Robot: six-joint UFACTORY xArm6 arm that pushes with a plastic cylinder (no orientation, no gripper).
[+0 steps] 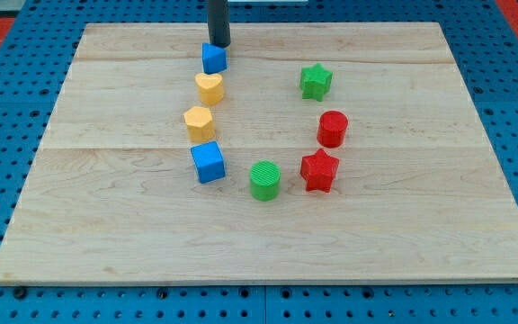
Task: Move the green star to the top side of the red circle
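The green star (315, 81) sits right of centre near the view's top. The red circle (333, 128) lies just below it and slightly to the right, a small gap apart. My tip (219, 44) is at the view's top, left of centre, just above a small blue block (214, 58) and close to or touching it. The tip is well to the left of the green star.
Blocks form a ring on the wooden board (106, 225): a yellow heart (209, 87), a yellow block (200, 121), a blue cube (208, 162), a green circle (265, 180), a red star (319, 170). Blue pegboard surrounds the board.
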